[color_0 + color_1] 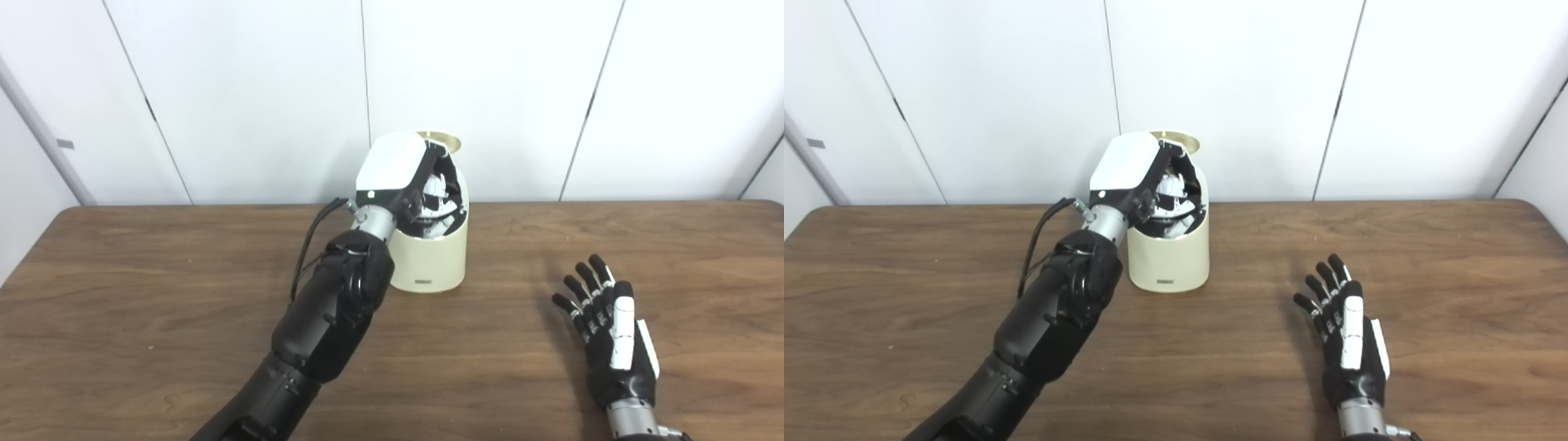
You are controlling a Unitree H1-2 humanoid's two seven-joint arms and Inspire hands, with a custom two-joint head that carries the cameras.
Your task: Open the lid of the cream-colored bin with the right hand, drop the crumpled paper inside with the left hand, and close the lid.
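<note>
Now we see our left hand (401, 177) raised over the mouth of the cream-colored bin (432, 260), which stands on the wooden counter (153, 294) near its far edge, close to the white wall panels (245, 92). The bin's lid (444, 139) is up, tilted back behind the opening. Our left fingers (1167, 202) reach down into the opening, and white shapes show among them; we cannot tell whether these are the crumpled paper or parts of the hand, so we cannot say whether the fingers hold anything or how far they are spread. Our right hand (606, 334) rests well apart from the bin, low over the counter on the right, holding nothing, its fingers (591, 285) extended and slightly spread, pointing away from us.
</note>
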